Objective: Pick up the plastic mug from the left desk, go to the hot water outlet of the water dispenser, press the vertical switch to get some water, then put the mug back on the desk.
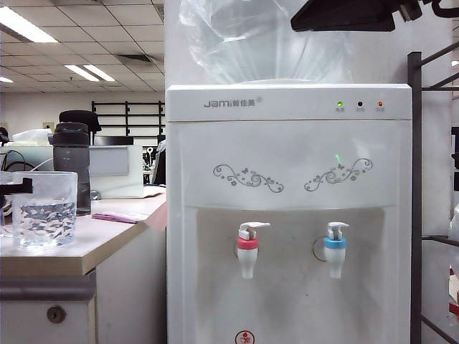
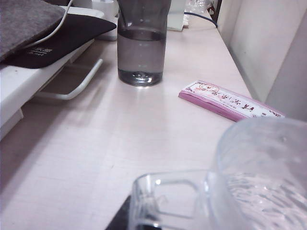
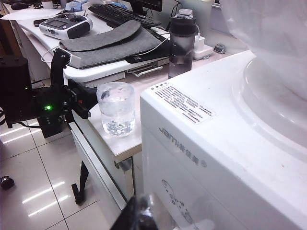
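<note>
My left gripper [image 3: 86,106] is clamped on the handle of the plastic mug [image 1: 44,209], which is empty and stands upright on the left desk [image 1: 107,240] near its front edge. My right gripper [image 3: 136,213] is closed on nothing, high beside the water dispenser [image 1: 287,186]. The mug looks seated on the desktop, and I judge taking it to the water dispenser comes next; the left arm alone is there.

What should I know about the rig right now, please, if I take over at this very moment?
Left gripper: shut on the plastic mug handle, mug standing on the left desk near its edge.
Right gripper: shut, empty, raised above the water dispenser.
Mug is empty, so filling at the hot water outlet is still to be done.
Left: keep hold of the handle and take the mug to the hot water outlet.
</note>
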Robot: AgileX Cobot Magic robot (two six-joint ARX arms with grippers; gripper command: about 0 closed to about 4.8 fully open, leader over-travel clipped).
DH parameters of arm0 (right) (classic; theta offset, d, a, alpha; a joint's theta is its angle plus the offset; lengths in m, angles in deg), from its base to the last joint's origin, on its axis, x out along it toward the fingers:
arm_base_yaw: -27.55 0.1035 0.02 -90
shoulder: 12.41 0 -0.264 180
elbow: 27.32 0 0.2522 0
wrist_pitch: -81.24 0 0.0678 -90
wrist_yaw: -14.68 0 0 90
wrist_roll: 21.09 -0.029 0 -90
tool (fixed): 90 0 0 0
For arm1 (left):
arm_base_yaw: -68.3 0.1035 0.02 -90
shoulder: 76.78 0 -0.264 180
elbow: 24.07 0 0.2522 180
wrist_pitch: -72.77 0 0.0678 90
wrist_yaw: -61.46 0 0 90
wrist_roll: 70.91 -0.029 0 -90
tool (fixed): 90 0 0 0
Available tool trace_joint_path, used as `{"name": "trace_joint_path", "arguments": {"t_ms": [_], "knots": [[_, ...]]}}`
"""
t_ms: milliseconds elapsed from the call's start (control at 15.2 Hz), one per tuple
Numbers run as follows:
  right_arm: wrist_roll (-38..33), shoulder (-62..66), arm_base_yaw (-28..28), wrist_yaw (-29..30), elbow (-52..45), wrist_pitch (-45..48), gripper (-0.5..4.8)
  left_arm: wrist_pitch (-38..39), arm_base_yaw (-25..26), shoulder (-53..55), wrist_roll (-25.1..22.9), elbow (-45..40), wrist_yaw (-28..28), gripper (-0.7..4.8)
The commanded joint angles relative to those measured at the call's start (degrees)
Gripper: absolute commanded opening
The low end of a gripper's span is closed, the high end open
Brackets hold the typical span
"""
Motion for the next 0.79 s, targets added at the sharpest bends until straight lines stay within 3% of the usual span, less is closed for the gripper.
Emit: {"name": "trace_joint_path", "arguments": {"t_ms": [66,461,791], "knots": [[0.0,-0.1,0.0,-0.1,0.2,0.6,-0.06,-0.8,0.0,-0.3,-0.4,0.0,-0.2,-0.06],[0.0,-0.1,0.0,-0.1,0.2,0.6,-0.06,-1.2,0.0,-0.9,-0.7,-1.2,-3.8,-0.06],[0.0,-0.1,0.0,-0.1,0.2,0.5,-0.06,-1.3,0.0,-3.9,-0.5,-4.0,-12.1,-0.06]]}}
